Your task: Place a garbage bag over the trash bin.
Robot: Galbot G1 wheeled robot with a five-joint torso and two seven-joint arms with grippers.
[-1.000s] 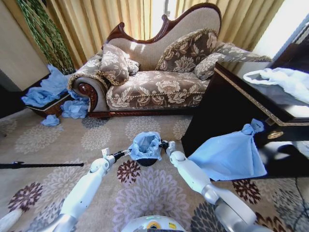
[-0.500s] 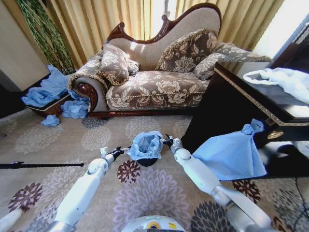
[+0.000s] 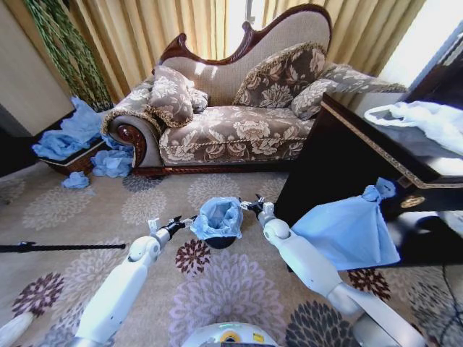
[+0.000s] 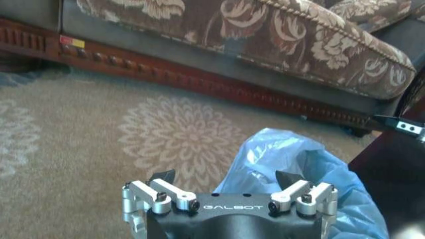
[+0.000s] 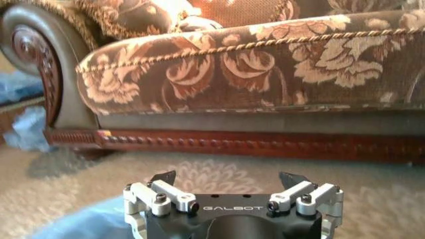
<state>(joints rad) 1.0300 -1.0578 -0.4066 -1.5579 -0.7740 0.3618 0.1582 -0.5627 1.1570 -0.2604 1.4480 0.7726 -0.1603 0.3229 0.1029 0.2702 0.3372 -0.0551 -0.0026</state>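
Both arms have risen over the last second, so that each gripper now stands off the small black cylindrical trash bin (image 3: 219, 241) rather than pressing at its rim, while the bin, carpet and furniture have not shifted. Taking that bin as the landmark: the thin, wrinkled, light-blue translucent garbage bag (image 3: 218, 217) sits draped over its mouth, hanging down most of the way so that only a dark band shows at the foot. The left gripper (image 3: 181, 221) lies just beside the bin on the robot's left, its two fingers spread apart with nothing between them; in the left wrist view the left gripper's jaws stand wide and the bag (image 4: 292, 169) bulges just ahead of them and off to one side. The right gripper (image 3: 251, 205) is just beside the bin on the opposite side, slightly beyond it, also spread wide and empty, as the right wrist view confirms. So the bag lies between the two grippers, each about equally near, and the line from one to the other runs straight across the bin's mouth; by my reckoning any further tucking means closing inward along that line. Beside the bin to the right leans a larger light-blue knotted bag (image 3: 347, 229) against a dark wooden cabinet (image 3: 340, 155). Beyond the bin stands the floral upholstered sofa (image 3: 231, 130).
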